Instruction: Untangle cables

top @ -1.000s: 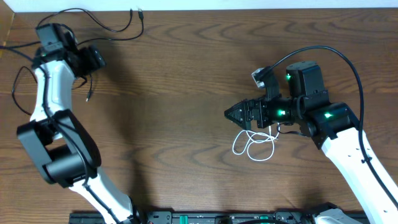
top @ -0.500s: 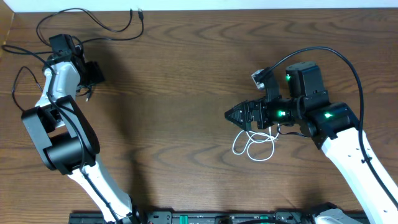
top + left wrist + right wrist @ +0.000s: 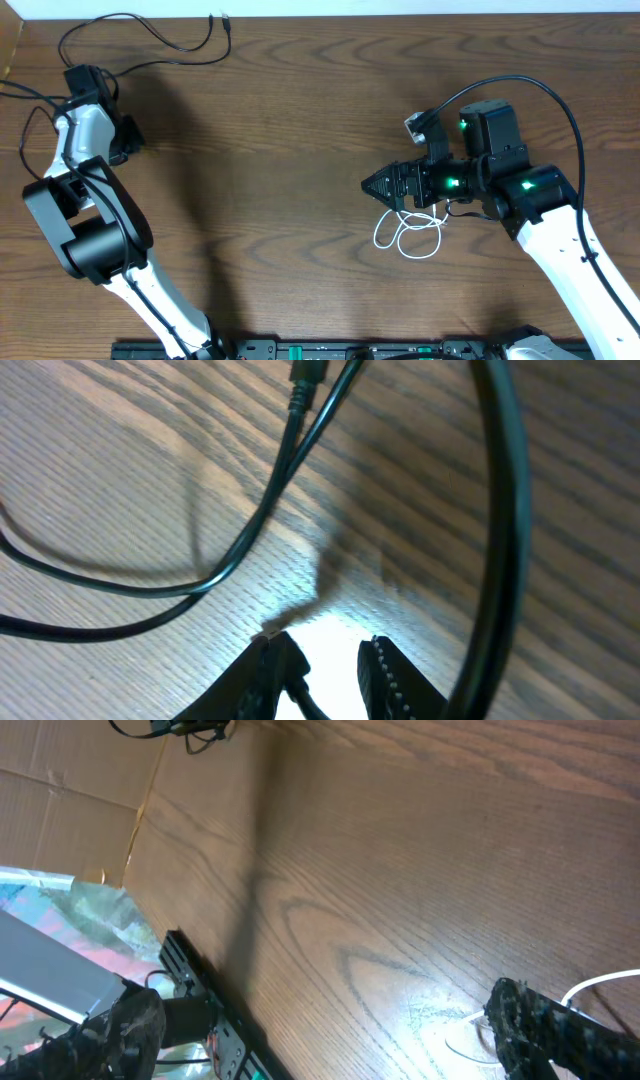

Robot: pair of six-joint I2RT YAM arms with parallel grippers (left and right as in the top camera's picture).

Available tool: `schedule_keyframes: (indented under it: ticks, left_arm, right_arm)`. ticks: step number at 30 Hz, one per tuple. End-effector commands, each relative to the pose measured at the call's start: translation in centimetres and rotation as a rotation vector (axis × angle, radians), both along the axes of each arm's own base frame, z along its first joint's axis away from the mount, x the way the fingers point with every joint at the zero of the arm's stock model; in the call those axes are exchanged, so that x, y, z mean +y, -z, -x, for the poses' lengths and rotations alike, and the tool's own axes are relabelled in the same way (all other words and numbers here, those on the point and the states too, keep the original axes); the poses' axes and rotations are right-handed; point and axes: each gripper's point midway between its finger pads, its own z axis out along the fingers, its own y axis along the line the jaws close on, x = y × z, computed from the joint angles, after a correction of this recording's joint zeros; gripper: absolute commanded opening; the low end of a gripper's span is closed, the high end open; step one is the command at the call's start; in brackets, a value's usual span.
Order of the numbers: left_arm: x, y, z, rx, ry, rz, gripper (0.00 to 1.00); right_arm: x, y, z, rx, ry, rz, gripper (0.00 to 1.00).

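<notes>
Three cords look separated: black cords [image 3: 190,53] at the far-left corner, white cord [image 3: 381,236] right of centre. Left gripper [image 3: 325,658] is narrowly parted and right gripper [image 3: 372,185] wide, both apparently empty. Next, the left arm should lift clear without snagging.

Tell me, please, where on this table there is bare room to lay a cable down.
The middle of the table, between the left arm and the right gripper, lies bare, as does its far-right corner. Crowded: black cables around the left arm, white cable loops by the right gripper.

Right pincer [image 3: 320,1016] spread wide over table [image 3: 400,870]; white cable [image 3: 600,988] at frame edge, apparently ungripped.
</notes>
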Motion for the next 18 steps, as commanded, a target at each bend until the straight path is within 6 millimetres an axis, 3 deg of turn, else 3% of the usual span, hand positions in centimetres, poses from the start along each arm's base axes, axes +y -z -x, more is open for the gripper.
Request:
schedule_keyframes:
  ticks: [1,3,4,8,12,18]
  left_arm:
    - [0.3,0.7,0.7,0.051,0.045,-0.021,0.35]
    - [0.3,0.7,0.7,0.051,0.044,-0.02,0.44]
    - [0.2,0.6,0.7,0.049,0.045,-0.021,0.57]
    - [0.4,-1.2,0.3,0.009,0.032,-0.034,0.66]
    - [-0.4,-5.0,-0.6,-0.116,0.013,-0.003,0.86]
    - [-2.9,-11.5,-1.9,-0.312,0.068,0.073,0.93]
  right_arm:
    - [-0.1,-0.2,-0.1,-0.02,-0.01,0.003,0.99]
    - [-0.1,-0.2,-0.1,-0.02,-0.01,0.003,0.99]
    - [-0.1,-0.2,-0.1,-0.02,-0.01,0.003,0.99]
    - [-0.1,-0.2,-0.1,-0.021,-0.009,0.004,0.99]
    - [-0.4,0.0,-0.4,-0.028,0.009,0.024,0.99]
    - [-0.7,0.2,-0.7,-0.032,0.025,0.043,0.99]
